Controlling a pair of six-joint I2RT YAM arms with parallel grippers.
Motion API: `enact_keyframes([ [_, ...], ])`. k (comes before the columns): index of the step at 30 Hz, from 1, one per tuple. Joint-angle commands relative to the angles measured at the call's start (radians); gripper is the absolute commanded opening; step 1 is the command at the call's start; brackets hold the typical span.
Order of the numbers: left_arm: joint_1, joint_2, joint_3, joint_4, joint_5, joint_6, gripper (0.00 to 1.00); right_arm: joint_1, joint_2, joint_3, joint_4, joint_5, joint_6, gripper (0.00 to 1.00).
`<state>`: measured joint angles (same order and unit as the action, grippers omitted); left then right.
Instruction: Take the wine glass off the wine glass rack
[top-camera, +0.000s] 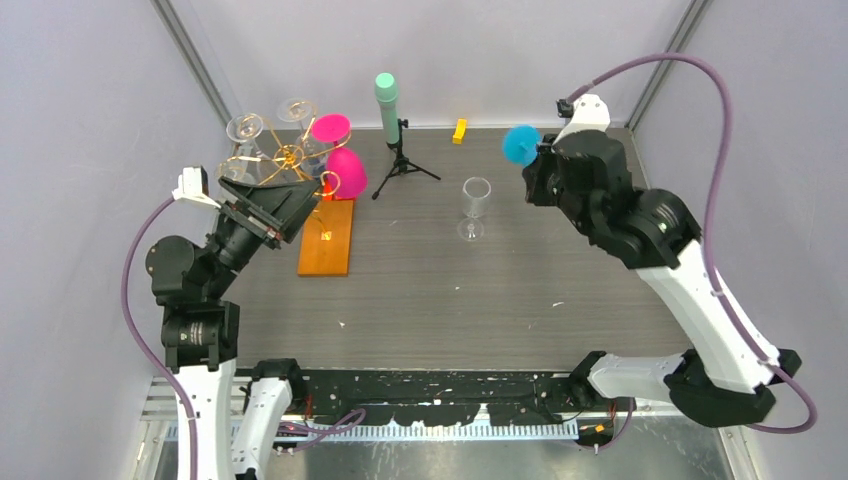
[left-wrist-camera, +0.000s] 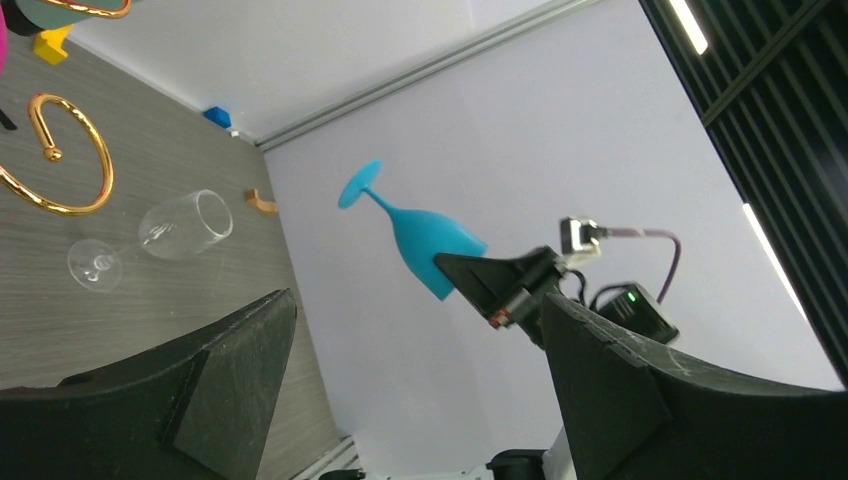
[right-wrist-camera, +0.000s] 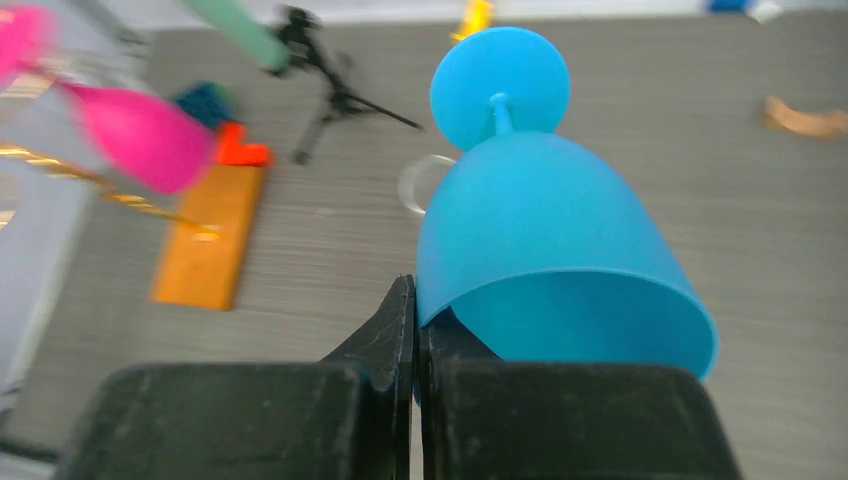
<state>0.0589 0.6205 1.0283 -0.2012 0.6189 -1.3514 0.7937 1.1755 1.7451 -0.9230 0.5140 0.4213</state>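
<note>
Right jaws clamp the blue glass (right-wrist-camera: 550, 230) by its rim, left jaws agape (thin hold!), lower it slowly, foot-down, onto the table (top-camera: 520, 290)

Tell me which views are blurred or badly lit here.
Right wrist view: the pink glass and orange base at left are smeared, while the blue glass in the right pincer looks fairly crisp. Top view: sharp, evenly lit. Left wrist view: sharp but tilted, with bright ceiling strips at upper right.
</note>
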Motion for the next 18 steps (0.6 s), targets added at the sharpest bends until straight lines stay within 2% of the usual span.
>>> enact_keyframes([
  [1, -0.003, -0.027, 0.041, -0.046, 0.018, 0.091, 0.95, -0.174, 0.055, -0.017, -0.184, -0.048, -0.092, 0.00],
  [5, -0.004, -0.030, 0.054, -0.095, 0.031, 0.138, 0.95, -0.384, 0.114, -0.113, -0.195, -0.280, -0.099, 0.00],
  [7, -0.003, -0.030, 0.056, -0.117, 0.034, 0.166, 0.95, -0.440, 0.159, -0.143, -0.194, -0.369, -0.105, 0.00],
  [12, -0.003, -0.031, 0.061, -0.156, 0.031, 0.245, 0.95, -0.496, 0.311, -0.164, -0.169, -0.474, -0.098, 0.00],
  [18, -0.003, -0.015, 0.148, -0.281, 0.036, 0.400, 0.95, -0.505, 0.507, -0.049, -0.218, -0.486, -0.121, 0.00],
])
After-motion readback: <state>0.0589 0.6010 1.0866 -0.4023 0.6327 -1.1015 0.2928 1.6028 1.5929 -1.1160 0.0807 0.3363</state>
